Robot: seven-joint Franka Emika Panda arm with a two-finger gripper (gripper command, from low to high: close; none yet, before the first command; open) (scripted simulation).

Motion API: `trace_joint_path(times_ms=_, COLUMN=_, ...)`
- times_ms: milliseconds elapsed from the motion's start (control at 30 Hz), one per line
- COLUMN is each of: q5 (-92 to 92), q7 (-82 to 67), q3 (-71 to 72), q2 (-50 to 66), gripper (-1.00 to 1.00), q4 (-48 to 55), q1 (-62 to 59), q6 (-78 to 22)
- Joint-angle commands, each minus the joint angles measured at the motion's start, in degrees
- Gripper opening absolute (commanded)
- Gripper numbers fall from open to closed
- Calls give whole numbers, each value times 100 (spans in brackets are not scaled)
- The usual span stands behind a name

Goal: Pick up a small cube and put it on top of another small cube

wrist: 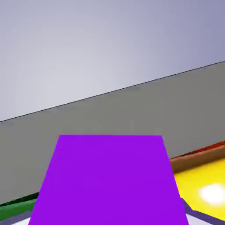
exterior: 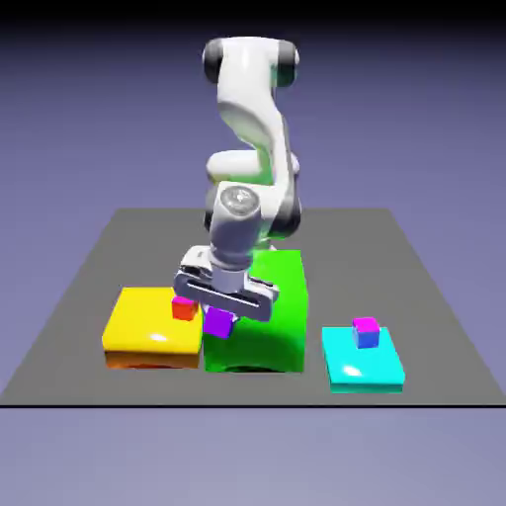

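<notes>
My gripper [exterior: 219,316] is shut on a small cube [exterior: 218,323], purple-violet all over. In the exterior view the cube shows against the front of the big green block [exterior: 269,326], just right of the yellow slab. The hand is tilted. In the hand view the small cube [wrist: 110,180] fills the lower middle and hides the finger tips; grey table runs beyond it.
A red cube with a magenta top [exterior: 184,307] sits on the yellow slab [exterior: 143,326], close to the gripper. A blue cube with a magenta top [exterior: 367,333] sits on the cyan slab [exterior: 361,364] at the exterior view's right. The yellow slab [wrist: 206,184] also shows in the hand view.
</notes>
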Motion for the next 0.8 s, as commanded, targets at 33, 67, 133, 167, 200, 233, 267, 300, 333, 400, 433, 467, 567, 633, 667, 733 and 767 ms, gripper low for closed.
trace_joint_path(times_ms=33, q5=250, q7=124, q3=-315, q2=-100, gripper=-100, q4=-107, q1=-143, q6=-255)
trace_joint_path(times_ms=67, q5=499, q7=154, q3=-364, q2=-217, gripper=-100, q4=-176, q1=-304, q6=-462)
trace_joint_path(times_ms=133, q5=997, q7=213, q3=-463, q2=-451, gripper=-100, q4=-314, q1=-625, q6=-876)
trace_joint_path(times_ms=167, q5=1247, q7=243, q3=-512, q2=-568, gripper=-100, q4=-384, q1=-786, q6=-1083)
trace_joint_path(times_ms=200, q5=1496, q7=272, q3=-561, q2=-685, gripper=-100, q4=-453, q1=-947, q6=-1289)
trace_joint_path(times_ms=233, q5=1745, q7=302, q3=-610, q2=-802, gripper=-100, q4=-522, q1=-1107, q6=-1496)
trace_joint_path(times_ms=267, q5=1994, q7=331, q3=-659, q2=-919, gripper=-100, q4=-591, q1=-1268, q6=-1703)
trace_joint_path(times_ms=300, q5=2242, q7=358, q3=-700, q2=-1036, gripper=-100, q4=-659, q1=-1429, q6=-1908)
trace_joint_path(times_ms=333, q5=2380, q7=311, q3=-524, q2=-1121, gripper=-100, q4=-675, q1=-1540, q6=-2001)
trace_joint_path(times_ms=400, q5=2459, q7=250, q3=-494, q2=-1028, gripper=-100, q4=-841, q1=-1517, q6=-1753)
trace_joint_path(times_ms=433, q5=2538, q7=190, q3=-464, q2=-935, gripper=-100, q4=-1006, q1=-1493, q6=-1504)
trace_joint_path(times_ms=467, q5=2617, q7=129, q3=-434, q2=-841, gripper=-100, q4=-1172, q1=-1470, q6=-1255)
trace_joint_path(times_ms=567, q5=2698, q7=67, q3=-403, q2=-746, gripper=100, q4=-1341, q1=-1446, q6=-1001)
trace_joint_path(times_ms=633, q5=2619, q7=128, q3=-433, q2=-839, gripper=100, q4=-1176, q1=-1469, q6=-1249)
trace_joint_path(times_ms=667, q5=2540, q7=188, q3=-463, q2=-933, gripper=100, q4=-1010, q1=-1493, q6=-1498)
trace_joint_path(times_ms=733, q5=2381, q7=310, q3=-523, q2=-1120, gripper=100, q4=-678, q1=-1540, q6=-1998)
trace_joint_path(times_ms=767, q5=2380, q7=311, q3=-524, q2=-1121, gripper=100, q4=-675, q1=-1540, q6=-2001)
